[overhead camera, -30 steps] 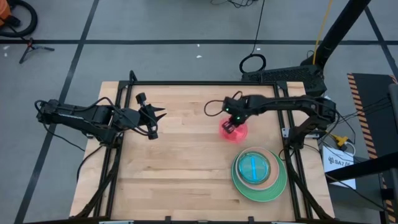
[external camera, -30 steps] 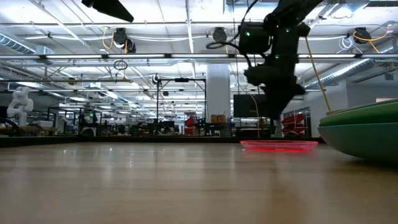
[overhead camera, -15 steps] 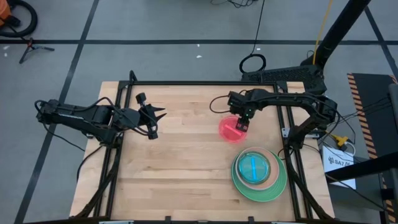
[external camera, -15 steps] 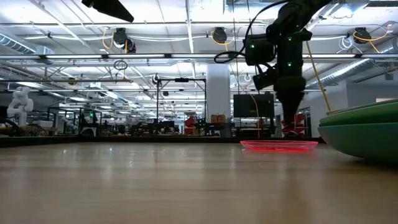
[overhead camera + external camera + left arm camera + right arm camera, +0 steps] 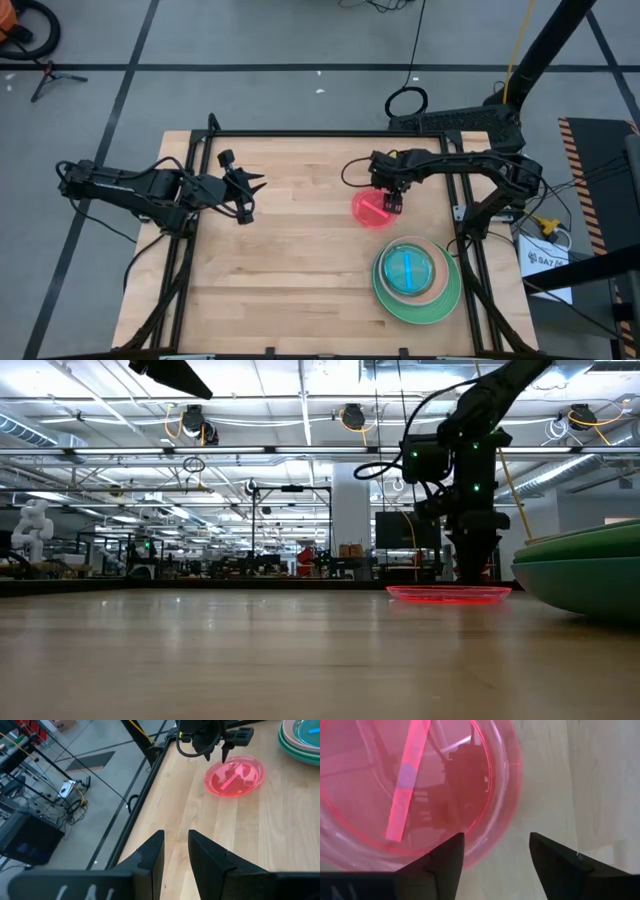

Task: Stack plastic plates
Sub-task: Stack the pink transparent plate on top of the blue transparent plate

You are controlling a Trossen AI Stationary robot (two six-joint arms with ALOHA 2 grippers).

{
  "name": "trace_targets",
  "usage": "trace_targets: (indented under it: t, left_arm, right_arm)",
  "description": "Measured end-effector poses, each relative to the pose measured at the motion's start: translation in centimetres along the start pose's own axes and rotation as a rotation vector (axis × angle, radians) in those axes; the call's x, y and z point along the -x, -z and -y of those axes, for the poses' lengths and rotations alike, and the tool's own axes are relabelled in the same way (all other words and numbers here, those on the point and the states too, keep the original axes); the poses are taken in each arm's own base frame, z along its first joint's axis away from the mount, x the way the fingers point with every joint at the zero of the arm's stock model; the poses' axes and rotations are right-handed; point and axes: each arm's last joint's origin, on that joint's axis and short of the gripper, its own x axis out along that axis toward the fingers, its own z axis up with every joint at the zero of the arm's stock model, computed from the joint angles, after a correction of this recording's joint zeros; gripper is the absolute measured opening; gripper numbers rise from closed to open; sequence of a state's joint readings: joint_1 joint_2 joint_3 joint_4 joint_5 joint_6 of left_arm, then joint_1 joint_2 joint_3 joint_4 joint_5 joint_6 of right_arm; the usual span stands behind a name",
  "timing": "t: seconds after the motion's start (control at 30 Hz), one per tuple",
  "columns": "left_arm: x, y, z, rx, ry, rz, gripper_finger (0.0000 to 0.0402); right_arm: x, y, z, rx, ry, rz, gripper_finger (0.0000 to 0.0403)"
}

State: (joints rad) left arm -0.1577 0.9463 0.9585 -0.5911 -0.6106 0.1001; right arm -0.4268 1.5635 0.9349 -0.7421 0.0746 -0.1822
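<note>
A small translucent red plate point(image 5: 371, 208) lies flat on the table's far right part, also in the right wrist view point(image 5: 395, 795). My right gripper point(image 5: 391, 205) points down at the plate's right rim point(image 5: 512, 795) and is open. One finger point(image 5: 447, 857) stands over the plate's inside, the other point(image 5: 555, 860) outside it. Whether they touch it, I cannot tell. A stack of plates point(image 5: 415, 282) sits near the right front, a large green one at the bottom and a small blue one point(image 5: 408, 270) on top. My left gripper point(image 5: 245, 190) waits open over the table's left part.
The table's black frame rails point(image 5: 300, 134) run along its far edge and sides. Bare wood point(image 5: 290, 270) lies between the two arms and toward the near edge. In the low view the green stack point(image 5: 585, 575) fills the right side, nearer than the red plate point(image 5: 448, 594).
My right gripper has moved from over the red plate's middle toward the table's right edge, to the plate's right rim. It has come down, rolled about its own axis, and opened. The red plate has stayed flat in place.
</note>
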Motion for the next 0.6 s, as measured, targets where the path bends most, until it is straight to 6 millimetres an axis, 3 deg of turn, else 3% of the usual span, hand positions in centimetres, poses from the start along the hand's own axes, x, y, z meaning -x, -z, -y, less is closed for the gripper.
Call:
trace_targets:
  t: [0.27, 0.6]
  left_arm:
    - [0.0, 0.1, 0.0, 0.006, 0.000, -0.005, 0.0094]
    - [0.0, 0.0, 0.0, 0.006, 0.000, -0.004, 0.0094]
  right_arm:
    - [-2.0, 1.1, -0.2, -0.079, 0.004, 0.035, 0.0210]
    - [-2.4, 0.7, 0.0, -0.318, -0.159, 0.117, 0.0210]
